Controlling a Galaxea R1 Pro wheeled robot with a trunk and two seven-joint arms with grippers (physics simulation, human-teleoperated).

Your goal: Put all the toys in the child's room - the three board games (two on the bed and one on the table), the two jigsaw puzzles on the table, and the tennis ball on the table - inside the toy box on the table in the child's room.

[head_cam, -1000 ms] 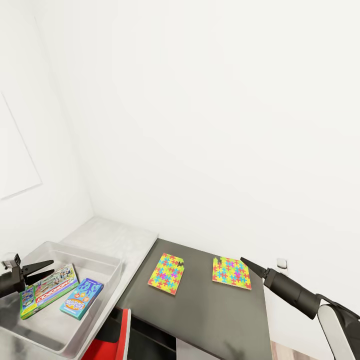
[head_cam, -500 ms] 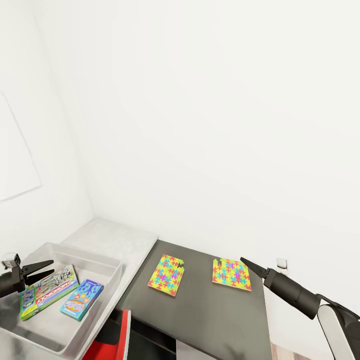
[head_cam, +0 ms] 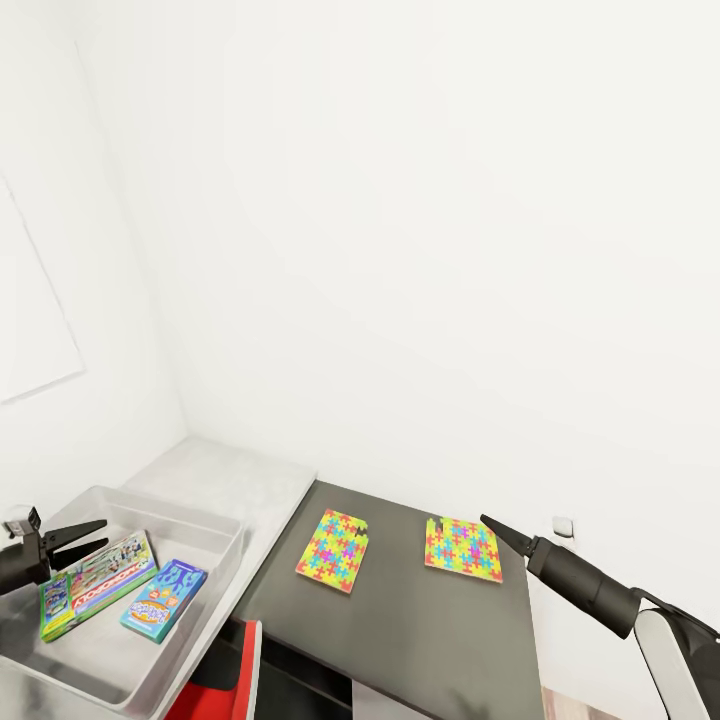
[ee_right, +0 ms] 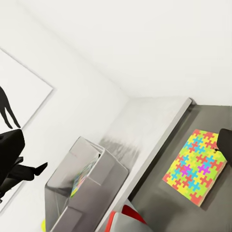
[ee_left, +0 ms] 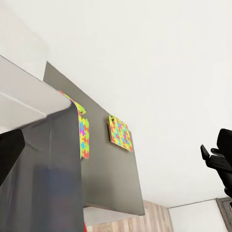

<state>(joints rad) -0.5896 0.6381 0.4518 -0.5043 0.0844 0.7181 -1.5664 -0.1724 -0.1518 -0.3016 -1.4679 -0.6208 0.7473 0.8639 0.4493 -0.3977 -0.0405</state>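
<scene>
Plain white walls [head_cam: 420, 250] meet in a corner at 9 o'clock. A pale grey bench [head_cam: 235, 478] abuts a lower dark cabinet [head_cam: 420, 620]. Wood-plank floor [ee_left: 130, 220] shows beneath; a red seat [head_cam: 215, 690] at 7 o'clock.

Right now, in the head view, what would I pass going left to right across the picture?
Left gripper → green board game → blue board game, both in the toy box → first jigsaw puzzle → second jigsaw puzzle → right gripper.
</scene>
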